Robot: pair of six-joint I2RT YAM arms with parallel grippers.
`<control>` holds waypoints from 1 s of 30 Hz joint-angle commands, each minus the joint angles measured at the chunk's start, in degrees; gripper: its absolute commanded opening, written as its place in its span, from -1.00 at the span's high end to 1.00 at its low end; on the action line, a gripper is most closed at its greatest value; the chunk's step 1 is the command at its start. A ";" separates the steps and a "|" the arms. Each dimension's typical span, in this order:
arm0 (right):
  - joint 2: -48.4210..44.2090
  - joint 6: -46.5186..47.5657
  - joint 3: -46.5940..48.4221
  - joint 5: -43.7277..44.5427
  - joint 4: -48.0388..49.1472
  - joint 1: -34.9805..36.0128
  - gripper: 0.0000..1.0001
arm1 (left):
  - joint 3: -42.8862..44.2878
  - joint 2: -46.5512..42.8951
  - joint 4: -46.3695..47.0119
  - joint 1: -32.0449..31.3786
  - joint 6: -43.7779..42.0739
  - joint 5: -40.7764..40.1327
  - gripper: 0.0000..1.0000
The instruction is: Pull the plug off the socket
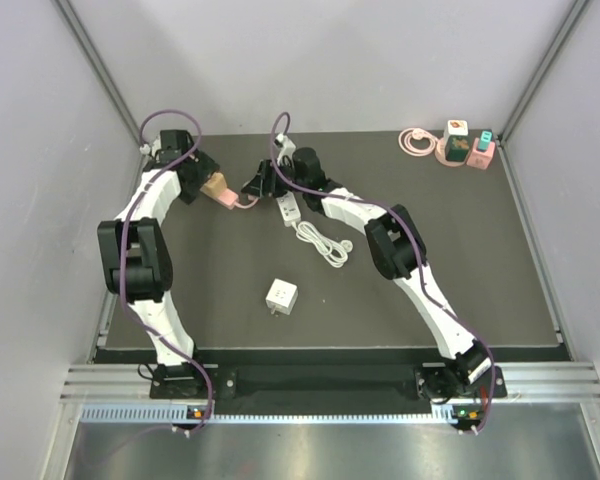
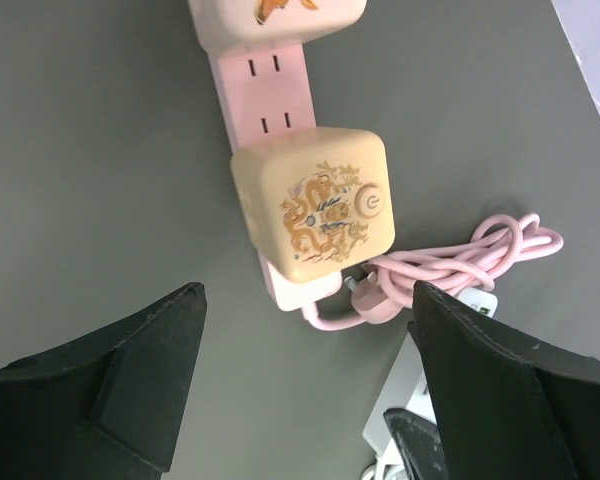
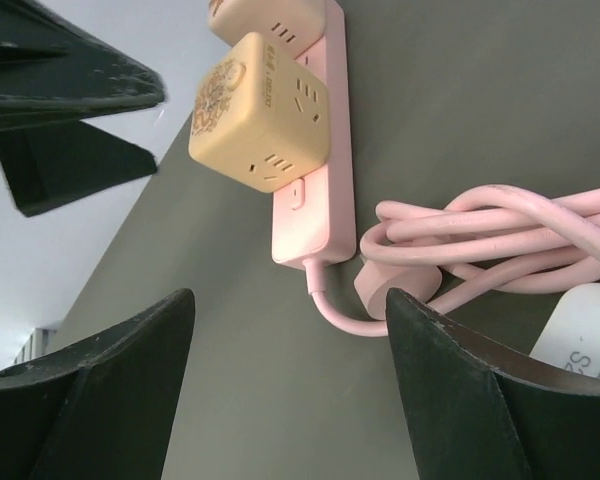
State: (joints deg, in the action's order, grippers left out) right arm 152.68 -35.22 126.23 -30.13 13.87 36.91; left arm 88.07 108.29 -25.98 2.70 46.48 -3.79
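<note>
Find the cube plug (image 2: 313,208) seated on the pink power strip (image 2: 263,95), at the strip end facing both grippers. The strip's long axis runs straight ahead of the left gripper (image 2: 305,330), whose jaws are wide, empty and centred on the cube. The right gripper (image 3: 290,325), also wide and empty, appears farther from the strip.

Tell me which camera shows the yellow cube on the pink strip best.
The left wrist view: the yellow cube sits whole and centred, button face showing, on the pink strip. The right wrist view shows its socket sides obliquely. The top view gives only a small tan block by the left arm.
</note>
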 commanded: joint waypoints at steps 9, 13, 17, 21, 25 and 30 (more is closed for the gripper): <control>-1.25 1.21 1.65 -1.69 -1.74 2.82 -0.50 | 6.06 8.33 0.49 -0.33 7.22 2.04 -0.79; -1.25 1.39 1.82 -1.77 -1.56 3.35 -0.50 | 7.11 10.09 0.75 -0.24 7.75 0.64 -0.77; -0.46 0.68 2.61 -1.60 -1.04 3.44 -0.51 | 8.07 11.33 1.28 0.02 6.44 -1.30 -0.71; 0.60 -0.46 3.67 -1.25 -0.68 3.61 -0.52 | 8.26 12.03 1.72 0.46 5.47 -1.83 -0.59; 1.39 -1.43 4.37 -0.90 -0.16 3.52 -0.55 | 6.68 11.42 3.21 0.64 3.10 -0.61 -0.15; 1.39 -1.34 4.63 -1.16 0.11 3.87 -0.55 | 3.25 8.18 4.09 0.64 0.11 2.73 1.00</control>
State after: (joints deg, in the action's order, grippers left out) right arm 153.23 -36.36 127.61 -31.14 11.27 39.38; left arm 93.67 119.17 -23.97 2.61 50.59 -1.43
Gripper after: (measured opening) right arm 0.774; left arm 0.722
